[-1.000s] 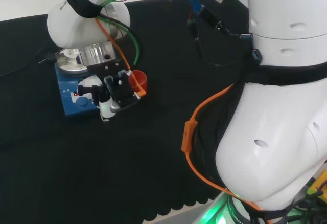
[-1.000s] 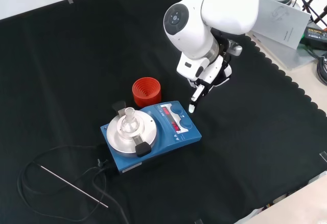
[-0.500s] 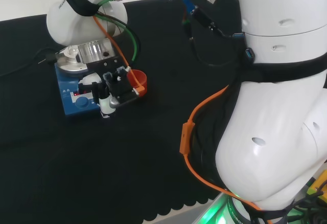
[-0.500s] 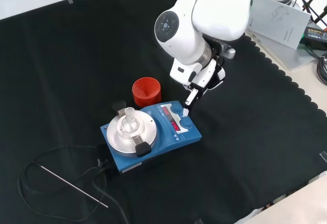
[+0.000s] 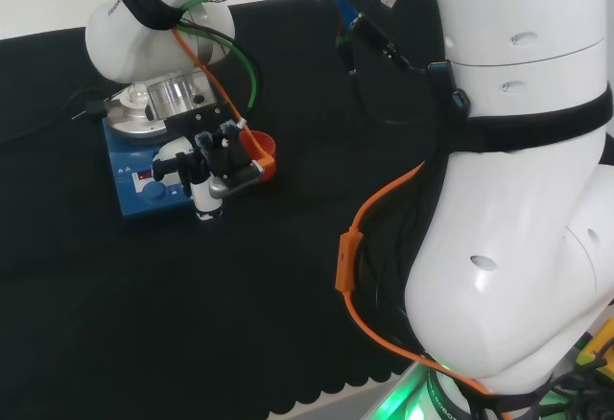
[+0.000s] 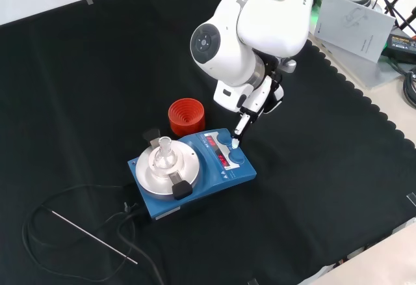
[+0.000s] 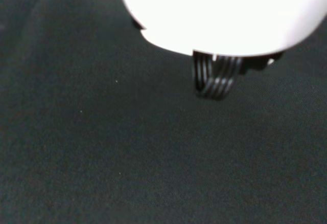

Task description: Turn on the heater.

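The blue heater (image 6: 192, 171), a hotplate unit with a round silver plate and a small glass vessel (image 6: 164, 148) on top, stands near the middle of the black cloth (image 6: 78, 64), its control panel with red display and blue knobs facing the cloth's right edge in the front view. A second ago the hand (image 6: 250, 103) hung just off the panel, near the knobs; it has since moved slightly in and down, and one straight white fingertip (image 6: 235, 140) now sits at or just above the upper blue knob (image 6: 227, 142). Whether it actually touches cannot be told from these views. That finger is extended and the others look tucked back, holding nothing. In the head view the hand (image 5: 213, 166) stands at the heater's (image 5: 144, 185) right side, over the panel. The approach seems finished, so what is left is likely the press or turn itself. The red ribbed ring (image 6: 186, 116) stands just beside the heater, and the power cord (image 6: 78, 226) trails toward the cloth's lower left corner.
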Robot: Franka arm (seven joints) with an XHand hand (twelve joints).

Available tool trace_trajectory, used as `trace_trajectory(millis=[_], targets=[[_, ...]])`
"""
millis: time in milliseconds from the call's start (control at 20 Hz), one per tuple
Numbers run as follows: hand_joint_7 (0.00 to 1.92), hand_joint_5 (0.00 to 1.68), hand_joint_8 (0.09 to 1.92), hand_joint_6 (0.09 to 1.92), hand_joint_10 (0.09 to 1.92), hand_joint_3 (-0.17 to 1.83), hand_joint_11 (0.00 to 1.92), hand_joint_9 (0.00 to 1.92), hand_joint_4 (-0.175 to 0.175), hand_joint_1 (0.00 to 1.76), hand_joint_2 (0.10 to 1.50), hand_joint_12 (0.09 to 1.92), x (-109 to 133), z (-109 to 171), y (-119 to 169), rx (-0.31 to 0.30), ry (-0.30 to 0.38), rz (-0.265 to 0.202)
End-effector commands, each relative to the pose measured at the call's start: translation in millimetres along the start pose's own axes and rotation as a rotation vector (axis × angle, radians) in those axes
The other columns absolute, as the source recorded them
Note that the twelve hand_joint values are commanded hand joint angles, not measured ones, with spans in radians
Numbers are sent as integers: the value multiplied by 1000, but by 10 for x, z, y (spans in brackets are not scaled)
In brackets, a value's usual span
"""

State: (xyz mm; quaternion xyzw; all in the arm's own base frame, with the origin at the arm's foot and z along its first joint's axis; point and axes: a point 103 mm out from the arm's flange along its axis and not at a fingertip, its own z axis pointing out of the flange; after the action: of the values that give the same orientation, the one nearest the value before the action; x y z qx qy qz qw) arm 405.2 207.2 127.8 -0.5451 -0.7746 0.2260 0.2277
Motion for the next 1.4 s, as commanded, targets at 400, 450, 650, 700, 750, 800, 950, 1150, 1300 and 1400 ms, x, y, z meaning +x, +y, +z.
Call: trace_trajectory(millis=[400,450,650,700,750,800,950,1150,1300,1400], targets=[[1363,31,1559,391,1389,1766,1399,1594,-34,1504,222,1337,65,73,9,29,-12,-7],[1422,31,1555,389,1391,1697,1400,1595,-35,1517,257,1339,69,75,8,29,-12,-9],[1331,34,1573,382,1395,1816,1401,1596,-34,1497,198,1342,88,78,20,33,-16,-9],[1325,35,1574,382,1396,1824,1401,1597,-34,1496,194,1343,91,78,23,34,-18,-10],[1322,35,1574,381,1396,1828,1401,1598,-34,1495,193,1343,94,78,29,36,-20,-10],[1321,35,1575,381,1397,1830,1401,1598,-34,1495,192,1343,101,77,41,38,-24,-9],[1320,36,1575,380,1398,1831,1402,1600,-34,1495,191,1345,149,74,82,44,-32,-9],[1320,37,1575,378,1401,1831,1404,1601,-35,1495,191,1347,175,92,118,49,-23,-11],[1321,38,1576,377,1402,1831,1405,1602,-35,1494,191,1348,166,117,132,53,-24,-17],[1321,39,1576,376,1403,1831,1406,1603,-35,1494,191,1349,166,116,132,59,-30,-13]])
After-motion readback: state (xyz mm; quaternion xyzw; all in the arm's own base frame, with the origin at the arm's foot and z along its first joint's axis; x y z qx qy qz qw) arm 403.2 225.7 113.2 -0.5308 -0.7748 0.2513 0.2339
